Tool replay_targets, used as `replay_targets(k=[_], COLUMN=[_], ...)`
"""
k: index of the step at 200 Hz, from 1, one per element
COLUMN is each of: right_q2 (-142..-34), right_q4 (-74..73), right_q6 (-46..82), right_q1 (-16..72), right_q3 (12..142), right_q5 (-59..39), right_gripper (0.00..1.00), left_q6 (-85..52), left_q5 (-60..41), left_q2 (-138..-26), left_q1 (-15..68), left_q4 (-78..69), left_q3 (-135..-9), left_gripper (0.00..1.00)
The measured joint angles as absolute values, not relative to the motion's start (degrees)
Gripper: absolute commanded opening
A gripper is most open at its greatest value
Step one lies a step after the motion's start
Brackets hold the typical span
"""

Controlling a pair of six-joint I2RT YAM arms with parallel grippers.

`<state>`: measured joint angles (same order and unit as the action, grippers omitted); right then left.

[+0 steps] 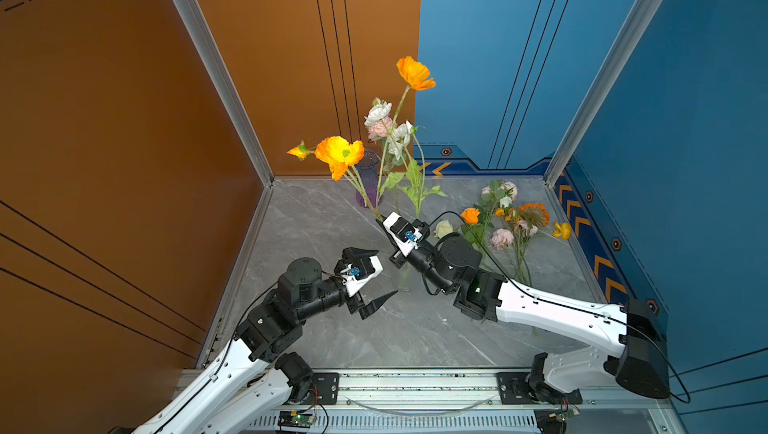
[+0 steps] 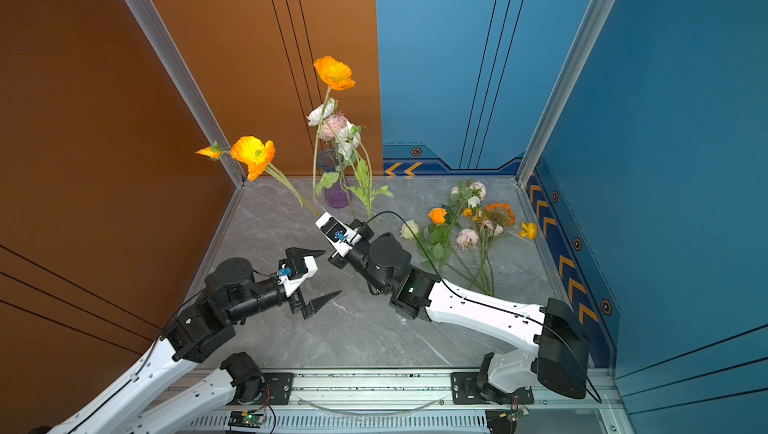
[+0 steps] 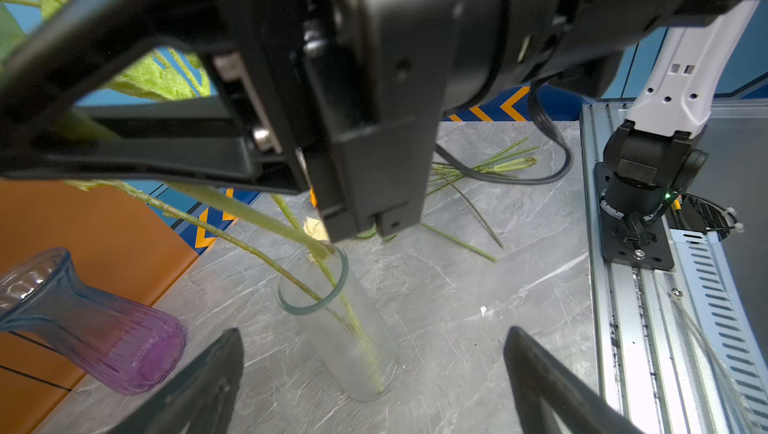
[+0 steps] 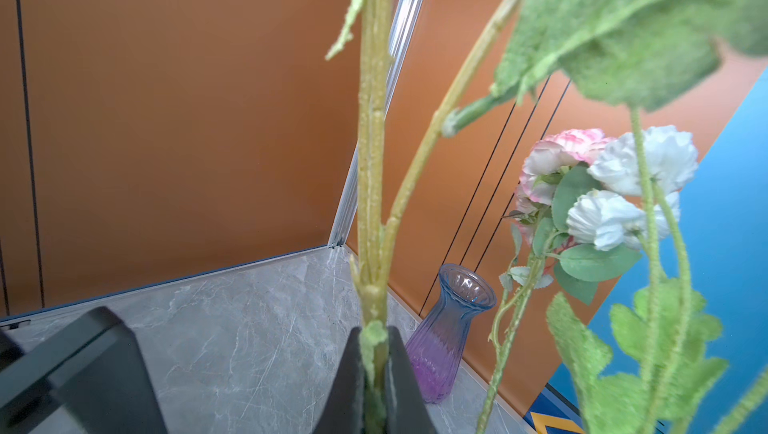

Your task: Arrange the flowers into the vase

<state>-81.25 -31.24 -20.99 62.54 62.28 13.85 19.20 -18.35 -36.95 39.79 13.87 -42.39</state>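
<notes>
In both top views we saw the left gripper (image 1: 387, 271) spread wide above the grey table (image 1: 316, 224), clear of every stem. The right gripper (image 1: 379, 219) was pressed together on the green stem of the orange poppies (image 1: 338, 155). The white and pink blooms (image 1: 379, 113) rose just beside them. The other flowers (image 1: 503, 238) lay on the table at the right, well apart from the purple vase (image 1: 371, 174) at the back.

In the left wrist view we saw several stems slanting down into the clear vase (image 3: 332, 319), which stood upright beneath the right gripper.

In the right wrist view we saw the poppy stem (image 4: 371, 203) pinched between the two black fingers (image 4: 401, 378), with the purple vase behind it.
</notes>
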Motion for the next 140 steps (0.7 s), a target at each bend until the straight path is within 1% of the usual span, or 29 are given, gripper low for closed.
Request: replay_targets(k=[55, 140], right_q2=[-86.2, -87.4], right_q4=[-33.6, -38.5], right_q6=[-22.7, -22.0], right_q1=[62.5, 61.0], right_q3=[62.4, 56.3], right_q5=[16.2, 20.0], right_gripper=[0.02, 0.03], left_q6=[19.2, 19.2], left_q5=[-18.0, -18.0], left_q2=[-36.9, -37.6], left_q1=[39.8, 39.7], left_q4=[14.7, 14.7], left_q3=[-42.4, -42.4], left_gripper=[0.98, 0.98])
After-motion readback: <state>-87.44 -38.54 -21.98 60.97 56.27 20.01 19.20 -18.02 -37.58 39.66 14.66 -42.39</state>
